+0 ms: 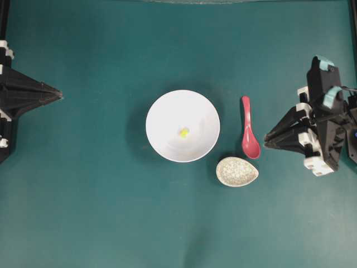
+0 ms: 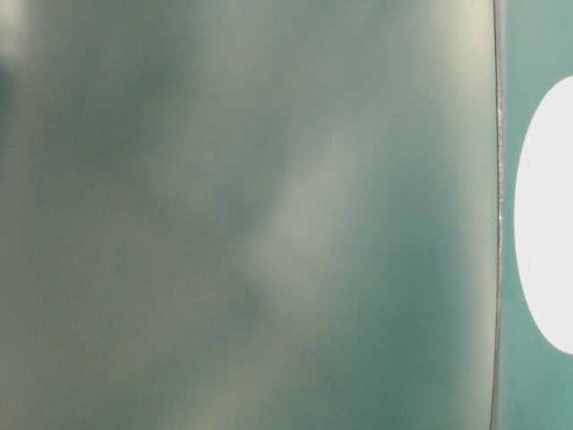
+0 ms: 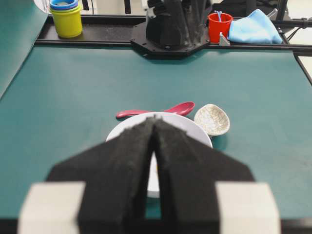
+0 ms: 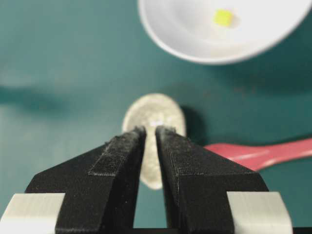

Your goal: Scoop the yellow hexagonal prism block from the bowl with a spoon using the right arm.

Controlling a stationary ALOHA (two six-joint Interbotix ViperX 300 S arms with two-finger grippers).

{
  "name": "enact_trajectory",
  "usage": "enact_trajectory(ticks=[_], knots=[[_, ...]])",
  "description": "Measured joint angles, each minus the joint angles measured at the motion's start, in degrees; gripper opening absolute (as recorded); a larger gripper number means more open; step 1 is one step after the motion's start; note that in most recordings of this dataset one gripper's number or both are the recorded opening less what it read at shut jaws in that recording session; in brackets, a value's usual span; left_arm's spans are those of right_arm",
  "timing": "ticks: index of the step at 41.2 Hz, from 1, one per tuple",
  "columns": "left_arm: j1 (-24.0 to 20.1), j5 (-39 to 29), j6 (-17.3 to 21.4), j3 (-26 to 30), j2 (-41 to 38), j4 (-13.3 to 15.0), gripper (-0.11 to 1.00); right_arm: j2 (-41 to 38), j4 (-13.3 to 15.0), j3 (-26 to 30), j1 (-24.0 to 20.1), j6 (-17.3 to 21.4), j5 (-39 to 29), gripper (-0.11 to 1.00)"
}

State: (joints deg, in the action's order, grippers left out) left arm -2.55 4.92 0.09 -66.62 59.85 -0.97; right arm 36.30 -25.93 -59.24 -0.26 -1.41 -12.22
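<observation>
Yellow block (image 1: 183, 133) lies in the white bowl (image 1: 162, 111); right hand (image 4: 150, 130) narrow, holding nothing.

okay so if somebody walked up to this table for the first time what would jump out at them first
Probably the big white bowl in the middle of the green table, with a tiny yellow block lying inside it. Just right of the bowl, a glossy pink-red spoon lies flat on the table, and a small speckled dish sits beside the spoon's scoop. Two black robot arms wait at the left and right edges.
</observation>
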Motion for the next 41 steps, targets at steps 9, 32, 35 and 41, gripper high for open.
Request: enact_trajectory(ticks=[9, 32, 35, 41], knots=[[0.00, 0.00, 0.09, 0.00, 0.00, 0.00, 0.03, -2.02, 0.00, 0.35, 4.57, 4.66, -0.35, 0.23], [0.00, 0.09, 0.09, 0.18, 0.35, 0.00, 0.03, -15.56, 0.53, 7.82, 11.60, 20.30, -7.91, 0.23], [0.00, 0.00, 0.09, 0.18, 0.26, 0.00, 0.03, -17.23, 0.88, 9.14, 12.22, 21.80, -9.58, 0.23], [0.00, 0.09, 0.00, 0.18, 0.35, 0.00, 0.03, -20.04, 2.72, 11.69, 14.15, 24.87, -13.62, 0.24]])
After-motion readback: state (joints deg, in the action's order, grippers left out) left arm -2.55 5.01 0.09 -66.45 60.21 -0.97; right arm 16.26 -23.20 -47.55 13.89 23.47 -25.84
